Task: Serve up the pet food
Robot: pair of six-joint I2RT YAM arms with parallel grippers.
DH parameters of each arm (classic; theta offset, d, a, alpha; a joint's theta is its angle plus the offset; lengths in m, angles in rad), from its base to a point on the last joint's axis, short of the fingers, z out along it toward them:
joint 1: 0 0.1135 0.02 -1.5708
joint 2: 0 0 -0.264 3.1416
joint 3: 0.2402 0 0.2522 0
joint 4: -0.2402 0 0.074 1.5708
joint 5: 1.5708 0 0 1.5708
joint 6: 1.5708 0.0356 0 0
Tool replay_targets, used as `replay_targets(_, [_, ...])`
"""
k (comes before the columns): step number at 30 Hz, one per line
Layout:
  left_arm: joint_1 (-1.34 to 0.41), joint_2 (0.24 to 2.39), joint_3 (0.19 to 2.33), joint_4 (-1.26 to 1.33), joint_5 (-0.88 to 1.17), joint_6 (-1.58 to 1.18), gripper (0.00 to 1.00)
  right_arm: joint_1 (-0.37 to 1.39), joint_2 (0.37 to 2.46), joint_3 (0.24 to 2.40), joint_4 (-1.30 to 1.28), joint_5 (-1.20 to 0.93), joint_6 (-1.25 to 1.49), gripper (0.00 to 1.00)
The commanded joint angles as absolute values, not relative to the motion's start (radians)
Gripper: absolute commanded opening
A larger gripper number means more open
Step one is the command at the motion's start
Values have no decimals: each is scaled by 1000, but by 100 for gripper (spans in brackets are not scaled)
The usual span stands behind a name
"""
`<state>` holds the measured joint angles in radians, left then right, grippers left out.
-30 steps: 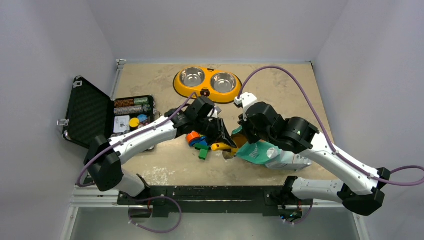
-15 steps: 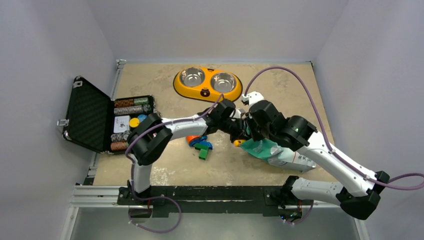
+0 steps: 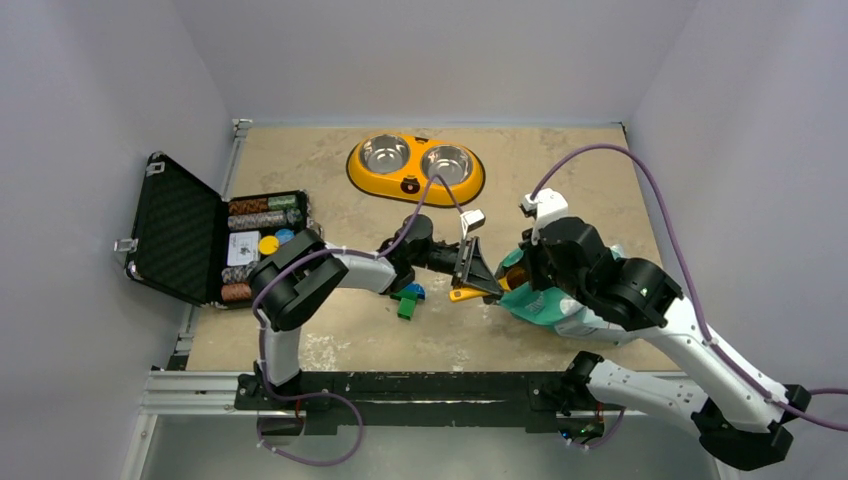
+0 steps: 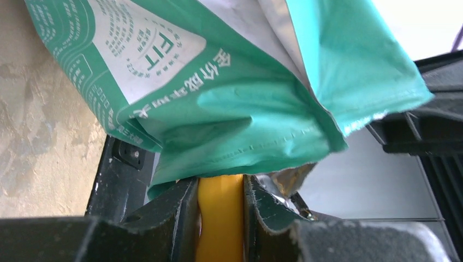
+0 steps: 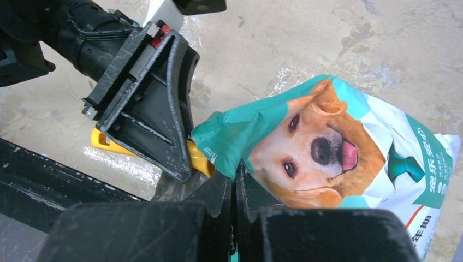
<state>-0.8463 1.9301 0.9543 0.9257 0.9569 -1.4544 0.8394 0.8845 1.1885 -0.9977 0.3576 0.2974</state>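
Right wrist view: the right gripper (image 5: 235, 177) pinches the top edge of the dog food bag (image 5: 349, 158), and the left gripper (image 4: 220, 186) squeezes a yellow scoop (image 4: 220, 224) at its mouth. The pet food hides inside, I think. If that thin edge slips, kibble may spill before reaching the far yellow double bowl (image 3: 416, 165).

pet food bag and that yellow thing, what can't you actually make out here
- No brown kibble shows in any view; the teal-green and white dog-print bag hides its contents.
- Yellow plastic piece in the left gripper: left wrist view, far end covered by the bag; elsewhere the gripper hides most, shape unclear.
- Bag's lower end: top view, under the right arm; right wrist view, cut by the edge.
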Motion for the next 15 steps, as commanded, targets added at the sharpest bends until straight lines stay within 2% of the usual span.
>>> replay_targets(1, [-810,1844,906,1095,958,-1463,0,853,803,1158,-876,375,336,0])
replay_targets(5, [-802,1742,923,907,978,-1374,0,853,774,1111,-898,393,348,0])
replay_targets(12, [-766,1662,885,813,1024,-1387,0,853,753,1115,-918,466,380,0])
replay_targets(15, [-765,1635,890,689,1026,-1348,0,853,749,1126,-926,470,386,0])
